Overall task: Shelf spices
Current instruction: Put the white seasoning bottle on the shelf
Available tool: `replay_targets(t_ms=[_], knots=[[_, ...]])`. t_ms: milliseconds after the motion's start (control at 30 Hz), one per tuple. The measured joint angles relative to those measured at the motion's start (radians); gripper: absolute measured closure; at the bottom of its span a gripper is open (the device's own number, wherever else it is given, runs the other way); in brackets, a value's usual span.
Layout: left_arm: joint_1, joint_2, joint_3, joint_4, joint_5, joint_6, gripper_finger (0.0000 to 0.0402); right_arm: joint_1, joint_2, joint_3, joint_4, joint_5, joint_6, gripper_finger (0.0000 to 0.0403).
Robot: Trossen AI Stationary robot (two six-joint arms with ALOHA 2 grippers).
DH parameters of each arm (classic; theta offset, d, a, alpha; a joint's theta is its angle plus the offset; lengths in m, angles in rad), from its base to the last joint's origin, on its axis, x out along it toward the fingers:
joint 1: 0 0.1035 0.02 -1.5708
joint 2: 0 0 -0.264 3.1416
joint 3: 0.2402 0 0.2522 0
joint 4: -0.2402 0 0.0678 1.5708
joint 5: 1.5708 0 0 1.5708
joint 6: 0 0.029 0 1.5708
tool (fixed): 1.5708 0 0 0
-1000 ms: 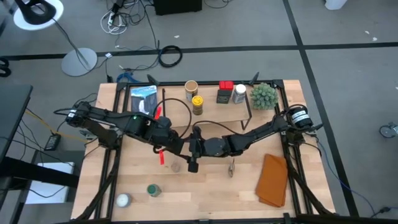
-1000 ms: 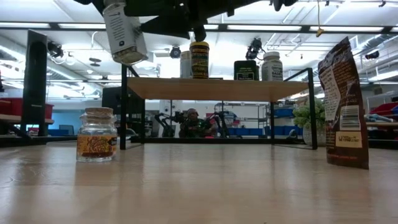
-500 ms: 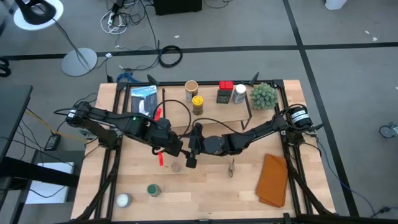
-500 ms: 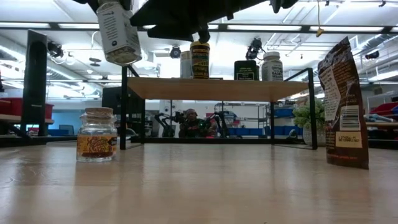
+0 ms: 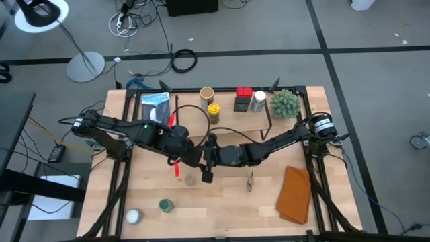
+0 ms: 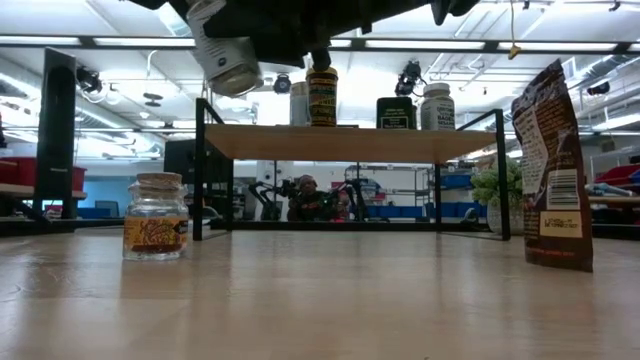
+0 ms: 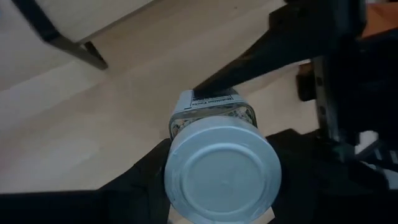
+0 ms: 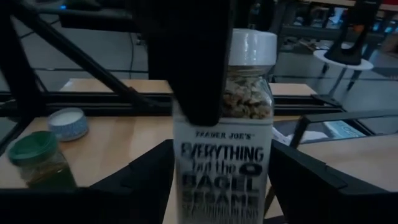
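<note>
1. The left gripper (image 5: 195, 160) is clamped on a spice jar (image 8: 224, 149) and holds it in the air over the middle of the table (image 5: 228, 208).
2. In the left wrist view the jar's round, pale grey cap (image 7: 221, 171) faces the camera. A dark finger (image 7: 146, 183) lies against each side of it.
3. The right gripper (image 5: 206, 173) meets the left one head-on and sits around the lower body of the same jar. Whether it is clamped on the jar or only standing around it, I cannot tell.
4. The jar is clear glass with a squarish body. Its white label (image 8: 222, 171) carries bold black print reading "EVERYTHING but the BAGEL SESAME".
5. Above the label, a speckled mix of pale and dark seeds shows through the glass.
6. In the low view the jar hangs tilted, well above the tabletop.
7. Below the two grippers, a small cork-stoppered jar (image 6: 156, 217) with an orange label stands upright on the table.
8. Beyond the grippers, towards the back of the table, stands the shelf (image 6: 340, 142). On its plank are a yellow-labelled jar (image 6: 321, 95), a dark tin (image 6: 396, 112) and a white-capped bottle (image 6: 437, 105).
9. Ahead of the right gripper, past the held jar, a green-lidded jar (image 8: 37, 158) and a flat white tin (image 8: 67, 122) sit on the table.
10. A brown pouch (image 6: 550, 165) stands upright on the table, well off to the side of both grippers.
</note>
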Motion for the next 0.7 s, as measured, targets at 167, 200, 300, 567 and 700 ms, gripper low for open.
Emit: replay_targets(t_ms=[167, 200, 300, 567, 700], knots=[[0.000, 0.000, 0.000, 0.016, -0.002, 0.015, 0.0193, 0.001, 0.000, 0.000, 0.006, 0.002, 0.002, 0.0163], [0.000, 0.000, 0.000, 0.012, -0.002, 0.015, 0.0193, 0.002, 0.000, 0.000, 0.006, 0.002, 0.002, 0.0166], [0.000, 0.000, 0.000, 0.008, -0.001, 0.014, 0.0193, 0.002, 0.000, 0.000, 0.007, 0.005, 0.002, 0.0181], [0.000, 0.000, 0.000, 0.008, -0.018, 0.012, 0.0193, 0.003, -0.001, 0.000, 0.006, 0.011, 0.022, 0.0201], [0.001, 0.000, 0.000, 0.014, -0.024, 0.056, 0.0192, 0.003, -0.001, 0.000, 0.005, 0.015, 0.061, 0.0193]])
